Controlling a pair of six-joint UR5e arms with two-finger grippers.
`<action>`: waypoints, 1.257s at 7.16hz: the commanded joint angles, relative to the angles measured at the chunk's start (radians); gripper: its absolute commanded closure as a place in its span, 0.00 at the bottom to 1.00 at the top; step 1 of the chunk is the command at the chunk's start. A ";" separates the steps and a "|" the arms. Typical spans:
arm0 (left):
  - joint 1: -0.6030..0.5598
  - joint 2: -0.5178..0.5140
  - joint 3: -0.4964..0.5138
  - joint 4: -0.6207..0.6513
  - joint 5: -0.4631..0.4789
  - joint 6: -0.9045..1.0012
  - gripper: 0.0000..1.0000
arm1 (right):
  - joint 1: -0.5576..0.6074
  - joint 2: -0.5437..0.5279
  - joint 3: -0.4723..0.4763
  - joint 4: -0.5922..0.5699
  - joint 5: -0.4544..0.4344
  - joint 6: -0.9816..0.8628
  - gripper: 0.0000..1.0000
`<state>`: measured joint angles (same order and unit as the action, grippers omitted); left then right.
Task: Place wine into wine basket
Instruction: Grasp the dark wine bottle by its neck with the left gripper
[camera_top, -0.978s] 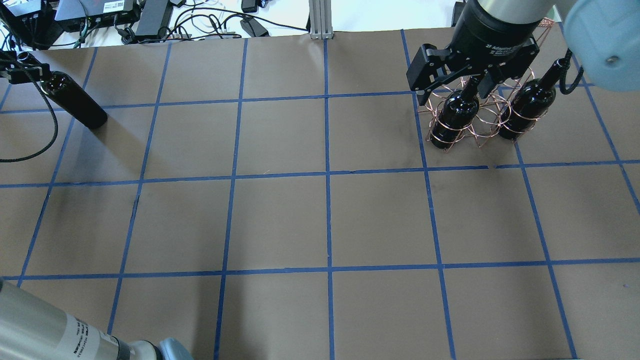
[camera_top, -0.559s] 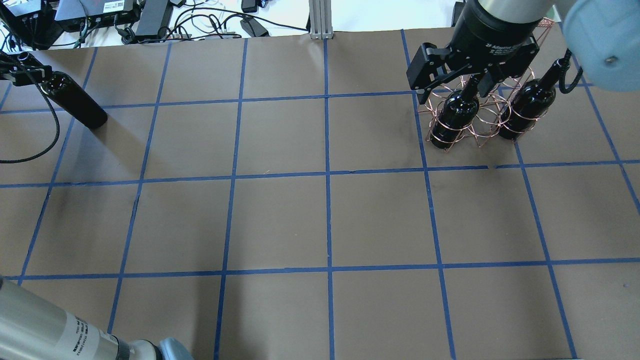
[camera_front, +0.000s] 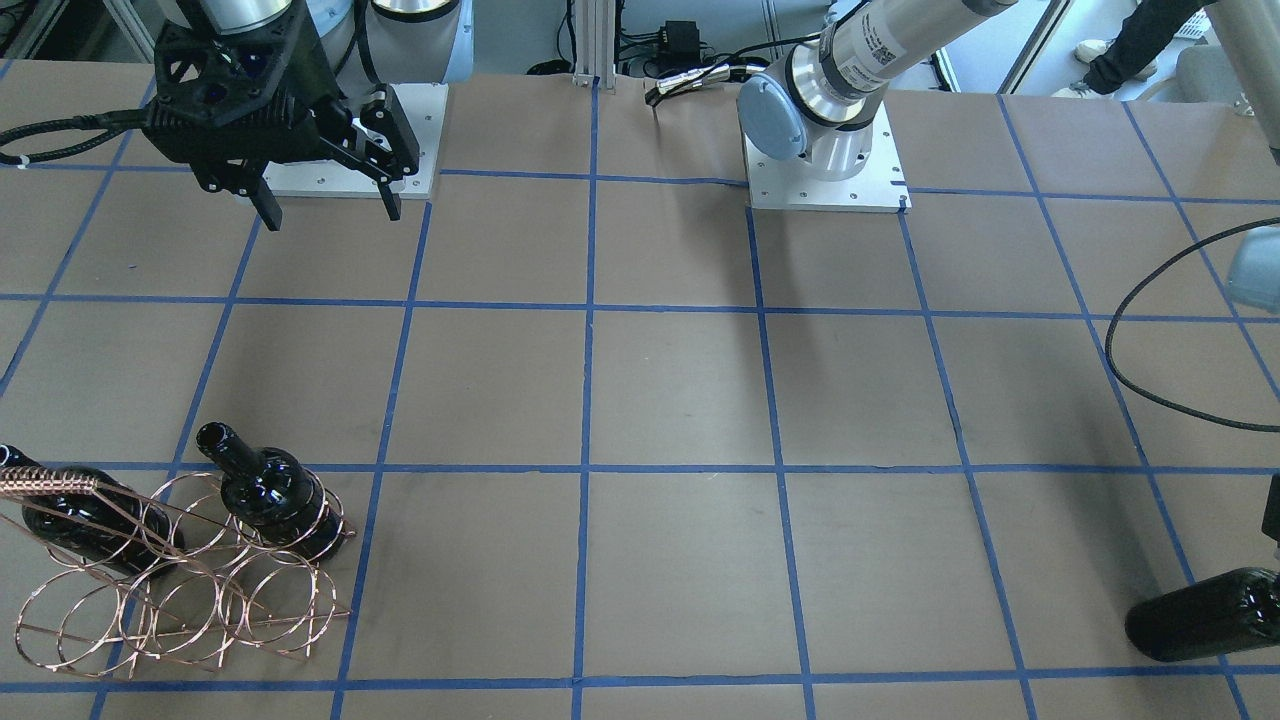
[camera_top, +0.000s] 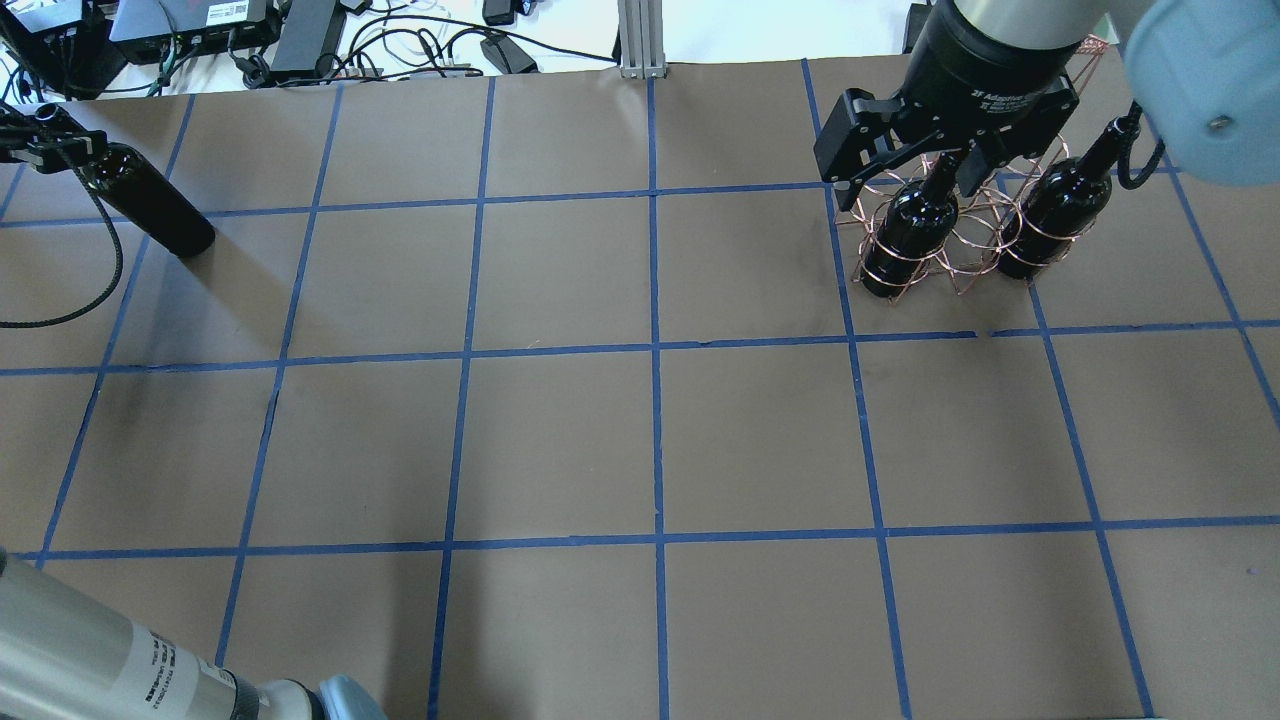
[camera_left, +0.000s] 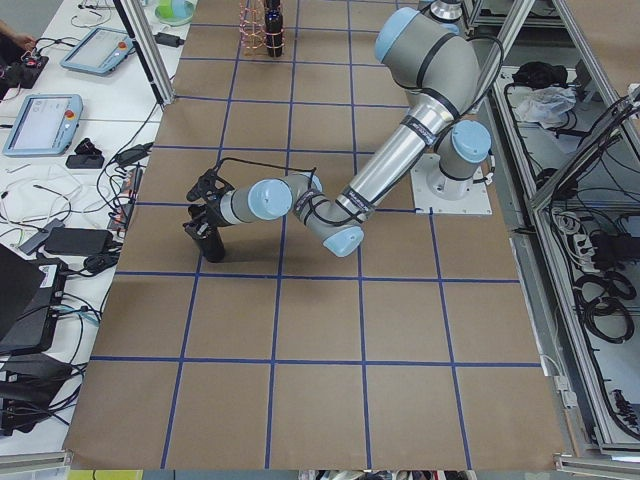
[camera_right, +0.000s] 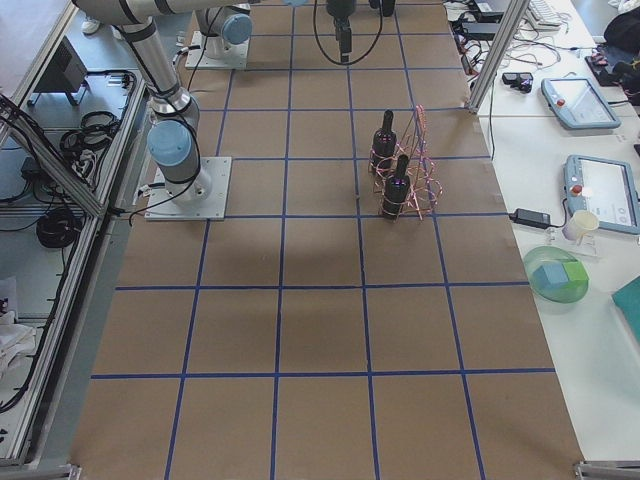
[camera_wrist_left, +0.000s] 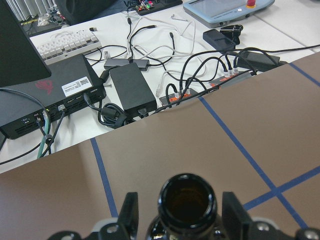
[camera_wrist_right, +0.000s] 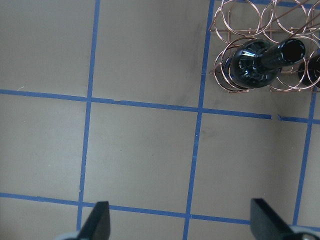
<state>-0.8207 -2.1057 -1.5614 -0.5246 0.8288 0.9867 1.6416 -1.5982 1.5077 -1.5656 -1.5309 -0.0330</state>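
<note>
Loose wine (camera_top: 150, 205) is stood upright far left on the bench (camera_top: 560, 440), neck straddled by the unclamped left tool (camera_wrist_left: 180, 212). The wine basket (camera_front: 180, 585) is parked far right, near the empty, wide-open right tool (camera_front: 328, 205).

Robotics lab: teach pendants (camera_left: 42, 120), taped table (camera_top: 560, 440)

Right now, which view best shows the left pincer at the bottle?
Left wrist: left pincer straddles the bottle, gaps either side of its mouth. Overhead shows it small at the edge; exterior left, distant; front-facing only the bottle's body.
</note>
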 joint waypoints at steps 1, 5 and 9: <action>0.000 0.000 -0.002 0.000 -0.007 0.007 0.39 | 0.000 0.000 0.005 -0.001 -0.005 -0.001 0.00; 0.002 0.000 -0.008 -0.005 0.006 0.010 0.58 | 0.001 -0.006 0.006 0.004 0.005 -0.001 0.00; 0.000 0.010 -0.017 -0.024 0.007 0.006 0.86 | 0.001 -0.016 0.019 0.004 0.006 -0.001 0.00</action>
<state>-0.8206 -2.1016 -1.5777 -0.5368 0.8351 0.9942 1.6429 -1.6118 1.5254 -1.5622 -1.5244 -0.0337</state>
